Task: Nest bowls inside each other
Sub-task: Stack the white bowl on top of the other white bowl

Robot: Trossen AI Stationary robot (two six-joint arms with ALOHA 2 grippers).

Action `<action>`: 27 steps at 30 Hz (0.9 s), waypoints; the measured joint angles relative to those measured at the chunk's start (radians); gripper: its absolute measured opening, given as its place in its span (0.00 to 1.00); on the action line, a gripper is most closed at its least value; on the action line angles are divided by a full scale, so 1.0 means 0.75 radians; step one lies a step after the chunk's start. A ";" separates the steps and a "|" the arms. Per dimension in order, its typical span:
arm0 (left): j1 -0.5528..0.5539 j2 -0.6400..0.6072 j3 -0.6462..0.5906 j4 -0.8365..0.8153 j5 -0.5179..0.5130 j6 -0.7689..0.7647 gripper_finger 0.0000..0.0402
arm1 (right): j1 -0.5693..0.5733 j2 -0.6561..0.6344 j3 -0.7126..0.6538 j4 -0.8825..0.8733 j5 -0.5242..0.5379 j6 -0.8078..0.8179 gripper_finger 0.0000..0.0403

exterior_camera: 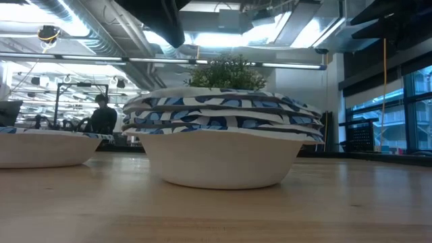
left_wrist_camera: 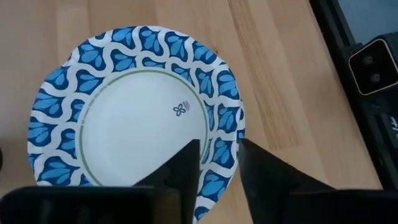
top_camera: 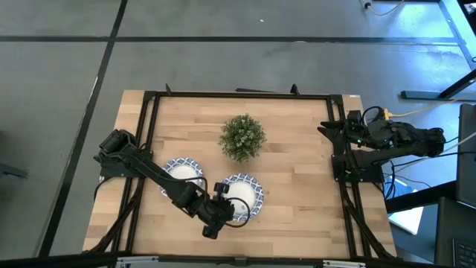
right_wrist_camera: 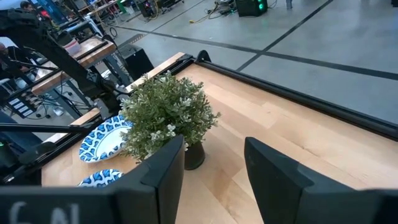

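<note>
While the left gripper's point(left_wrist_camera: 219, 165) parted fingers hang above them, the stacked bowls point(exterior_camera: 223, 138) (blue-patterned, white inside) sit nested.

On the desk point(top_camera: 297, 164), the stack of bowls point(top_camera: 243, 197) sits near the front edge, about midway across. A single bowl point(top_camera: 181, 172) lies just left of it, slightly farther back. The plant point(top_camera: 242, 137) stands behind both. The left hand point(top_camera: 227, 211) is over the stack's front-left rim. The right hand point(top_camera: 332, 126) waits at the desk's right edge, well apart from everything.
</note>
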 joint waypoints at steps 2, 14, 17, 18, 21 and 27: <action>0.000 0.000 0.000 -0.017 0.000 0.006 0.31 | 0.000 0.000 0.000 0.000 0.000 -0.001 0.42; -0.002 -0.085 -0.003 -0.396 -0.162 -0.030 0.37 | 0.000 0.000 0.000 -0.008 0.000 -0.034 0.42; -0.005 -0.183 -0.033 -0.402 -0.190 -0.066 0.37 | 0.000 0.000 0.000 -0.012 0.001 -0.041 0.42; -0.006 -0.222 -0.051 -0.400 -0.191 -0.084 0.37 | 0.000 0.000 0.000 -0.012 0.002 -0.047 0.42; -0.009 -0.347 -0.131 -0.392 -0.193 -0.146 0.37 | 0.000 0.000 0.000 -0.012 0.002 -0.074 0.42; -0.019 -0.576 -0.370 -0.384 -0.191 -0.428 0.37 | 0.000 0.000 0.000 -0.012 0.002 -0.104 0.42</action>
